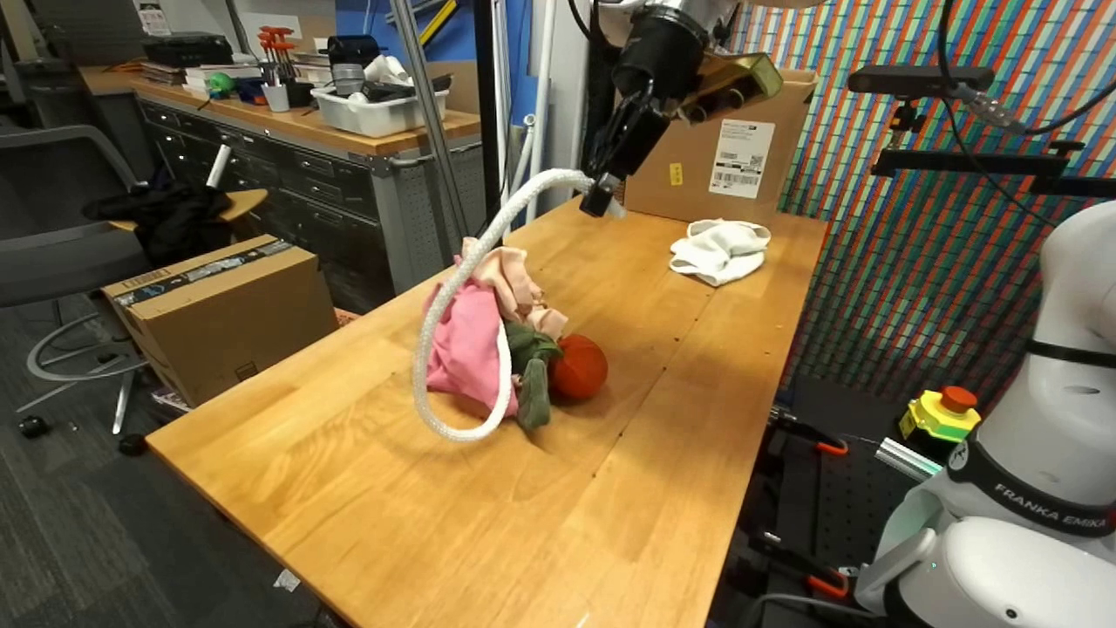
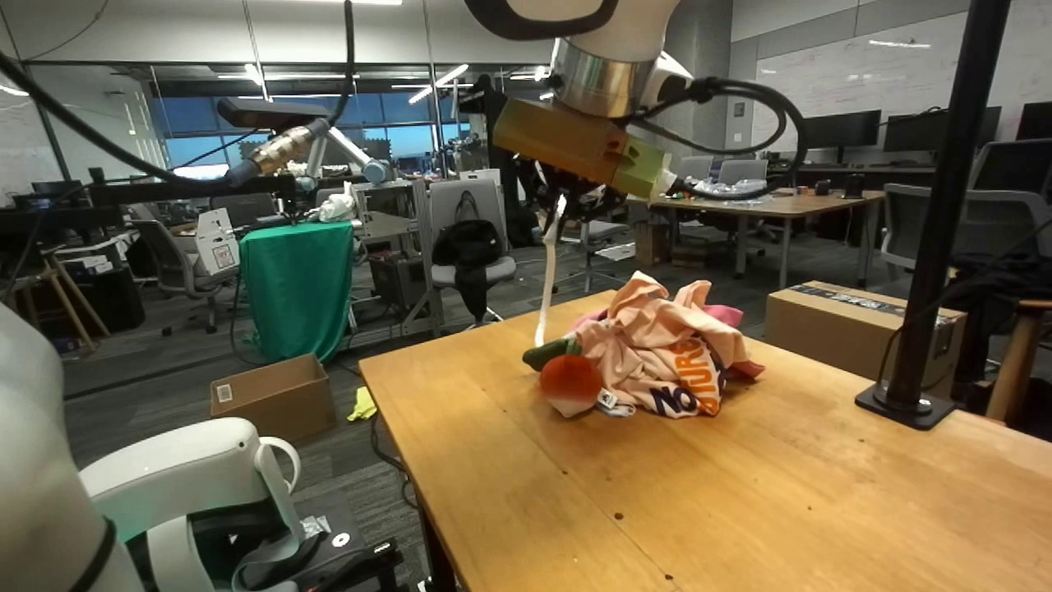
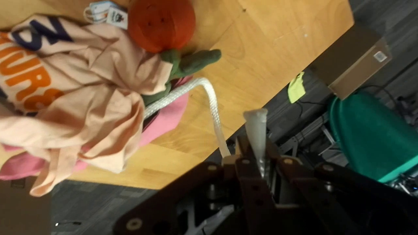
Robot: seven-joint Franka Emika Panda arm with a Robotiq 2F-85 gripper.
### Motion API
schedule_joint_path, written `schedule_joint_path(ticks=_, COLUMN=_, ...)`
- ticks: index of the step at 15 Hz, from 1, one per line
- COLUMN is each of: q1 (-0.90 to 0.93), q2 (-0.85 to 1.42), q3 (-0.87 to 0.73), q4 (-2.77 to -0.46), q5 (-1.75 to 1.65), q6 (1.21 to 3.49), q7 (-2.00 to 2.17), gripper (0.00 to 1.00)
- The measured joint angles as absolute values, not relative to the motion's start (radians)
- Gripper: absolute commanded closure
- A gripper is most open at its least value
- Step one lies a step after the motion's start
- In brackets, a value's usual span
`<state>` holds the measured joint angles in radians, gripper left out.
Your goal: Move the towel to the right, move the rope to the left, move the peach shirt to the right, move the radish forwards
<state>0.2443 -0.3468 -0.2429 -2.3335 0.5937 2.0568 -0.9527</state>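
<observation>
High over the worktop (image 1: 523,528), the gripper (image 1: 602,194) pinches the rope (image 1: 438,305), a short end poking out beyond the grip. The rest arcs down past the pink cloth (image 1: 464,344), bends low and runs back up beside the leafy green top of the radish (image 1: 581,368). Bunched against the pink cloth is the peach shirt (image 1: 513,277). The towel (image 1: 719,250) lies crumpled and well apart, near a labelled carton (image 1: 697,157) at the worktop's far end. Beyond the worktop is a taped box (image 1: 225,318).

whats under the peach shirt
Pink cloth shows beneath the peach shirt; the rope and radish leaves run partly under its edge. Whatever lies deeper is covered.
</observation>
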Motion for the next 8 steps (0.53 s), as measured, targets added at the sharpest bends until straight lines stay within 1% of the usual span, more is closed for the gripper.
schedule_joint_path(ticks=4, q1=0.179, q2=-0.27, q3=-0.166, q4=-2.325, q5=0.525, q6=2.001, q7=-0.878, gripper=0.92)
schedule_joint_path(ticks=8, q1=0.164, q2=-0.213, q3=-0.085, q4=-2.305, q5=0.443, q6=1.917, q7=-0.799, gripper=0.92)
